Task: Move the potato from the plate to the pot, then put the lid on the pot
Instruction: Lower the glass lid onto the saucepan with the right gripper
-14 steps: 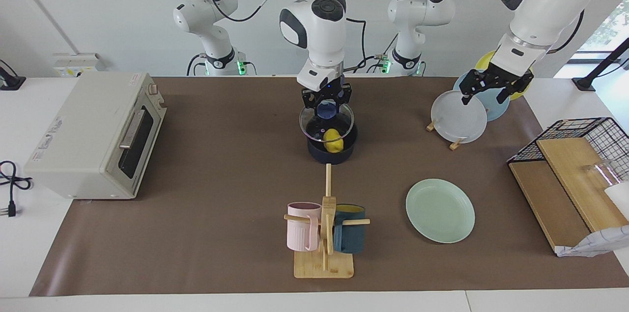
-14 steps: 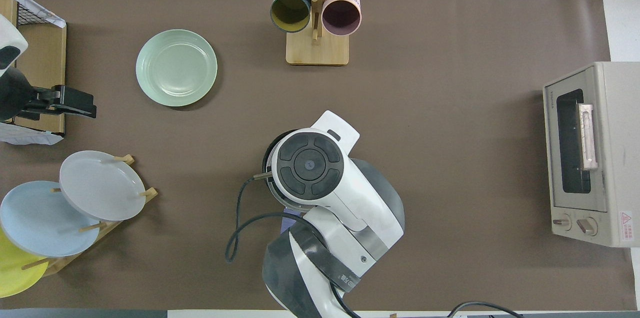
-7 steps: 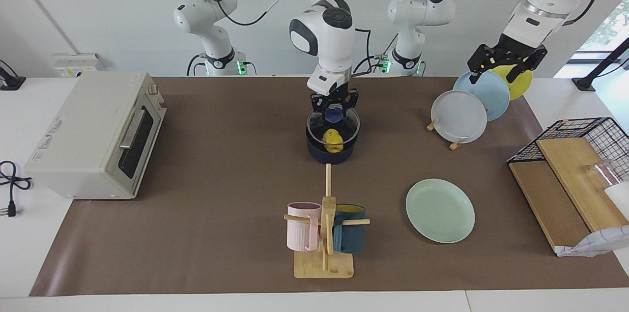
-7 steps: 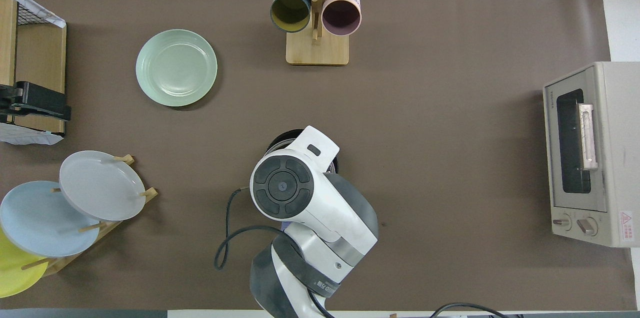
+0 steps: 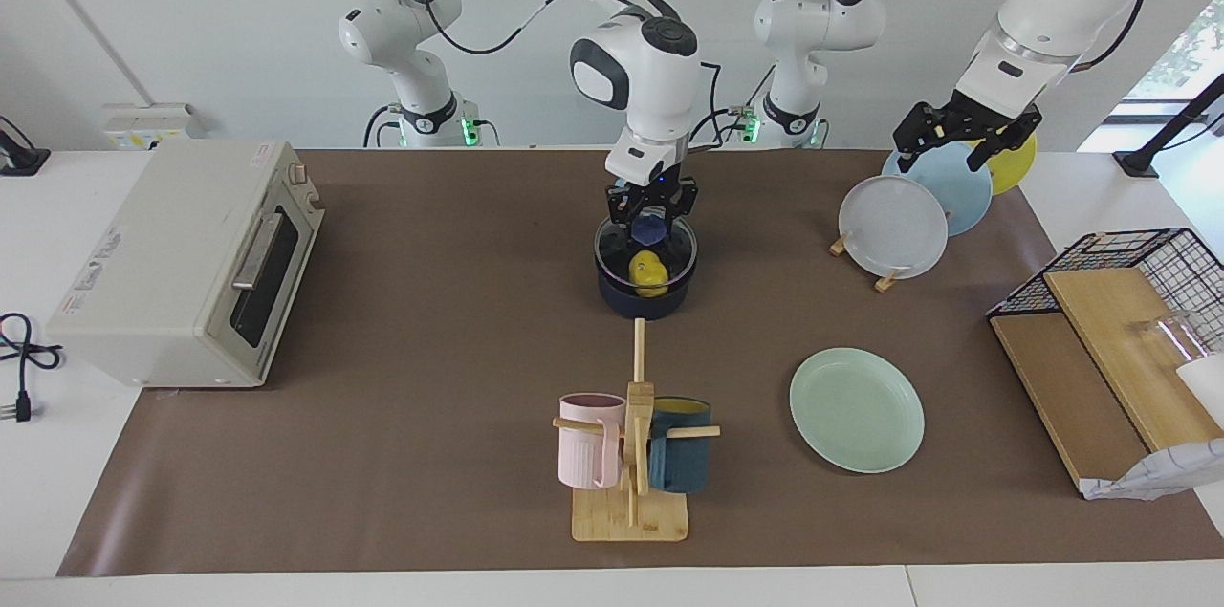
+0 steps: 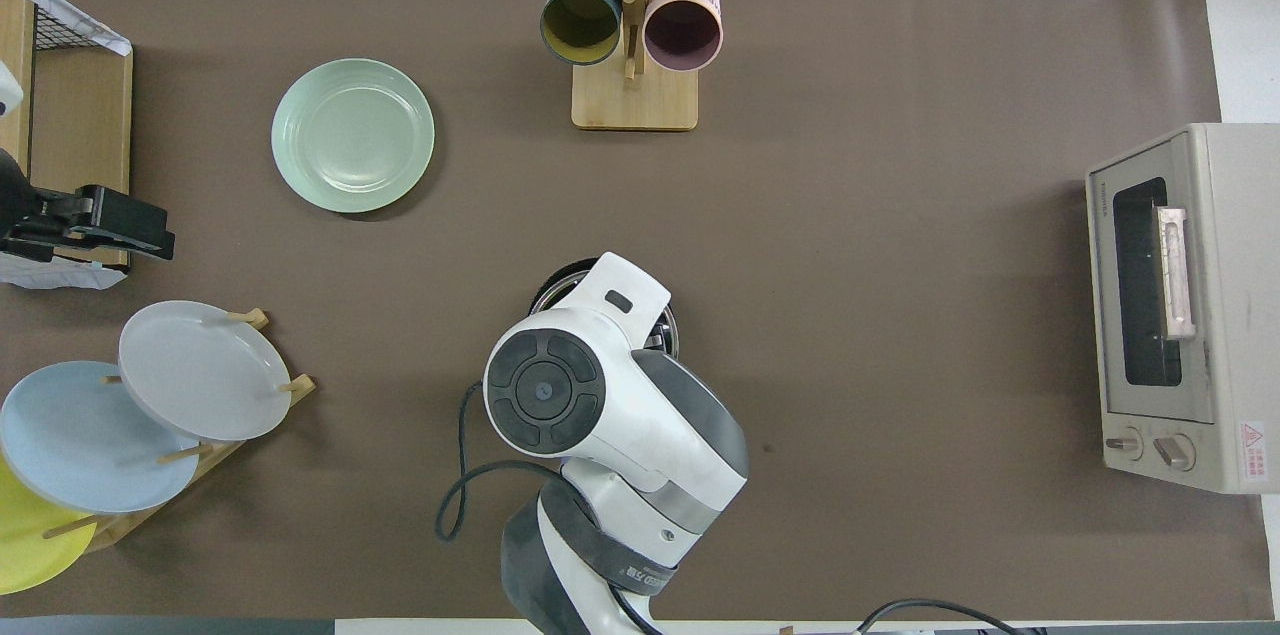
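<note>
The dark blue pot point(image 5: 643, 298) stands at the table's middle, nearer to the robots than the mug tree. The yellow potato point(image 5: 650, 271) lies in it and shows through the glass lid point(image 5: 669, 249), which sits level at the pot's rim. My right gripper point(image 5: 650, 213) is shut on the lid's blue knob point(image 5: 650, 228). In the overhead view the right arm hides all but a piece of the pot's rim point(image 6: 558, 279). The mint-green plate point(image 5: 857, 409) point(image 6: 352, 135) lies bare toward the left arm's end. My left gripper point(image 5: 942, 148) point(image 6: 150, 227) hangs open and empty over the plate rack.
A toaster oven point(image 5: 186, 263) stands at the right arm's end. A mug tree point(image 5: 631, 454) holds a pink and a dark blue mug. A rack point(image 5: 885, 280) holds upright grey, light blue and yellow plates. A wire basket with wooden boards point(image 5: 1114, 320) stands at the left arm's end.
My right gripper has lowered the tilted lid until it lies level on the pot's rim. My left gripper has barely moved over the rack.
</note>
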Available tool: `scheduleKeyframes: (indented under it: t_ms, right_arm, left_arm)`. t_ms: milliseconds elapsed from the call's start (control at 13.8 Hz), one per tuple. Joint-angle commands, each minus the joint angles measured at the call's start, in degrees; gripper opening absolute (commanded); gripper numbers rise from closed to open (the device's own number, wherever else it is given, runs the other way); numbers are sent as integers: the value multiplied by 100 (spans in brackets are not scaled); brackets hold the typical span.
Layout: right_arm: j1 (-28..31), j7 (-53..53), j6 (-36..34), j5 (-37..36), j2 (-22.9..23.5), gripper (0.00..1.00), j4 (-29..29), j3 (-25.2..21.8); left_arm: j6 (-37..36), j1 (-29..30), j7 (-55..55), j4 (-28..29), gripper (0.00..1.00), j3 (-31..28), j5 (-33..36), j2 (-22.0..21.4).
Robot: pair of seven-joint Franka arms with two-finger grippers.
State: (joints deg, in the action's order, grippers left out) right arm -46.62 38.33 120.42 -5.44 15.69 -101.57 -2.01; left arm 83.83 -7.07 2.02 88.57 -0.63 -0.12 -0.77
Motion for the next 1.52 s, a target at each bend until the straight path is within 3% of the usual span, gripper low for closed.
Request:
scheduleKeyframes:
  t_ms: [0, 1447]
  right_arm:
    - [4, 87, 219, -150, 13, 0, -47, -10]
    - [-93, 114, 395, -537, 127, 0, -47, -10]
  left_arm:
    - [46, 197, -307, -15, 100, 98, 73, -20]
    - [196, 223, -1, 152, 100, 71, -164, -152]
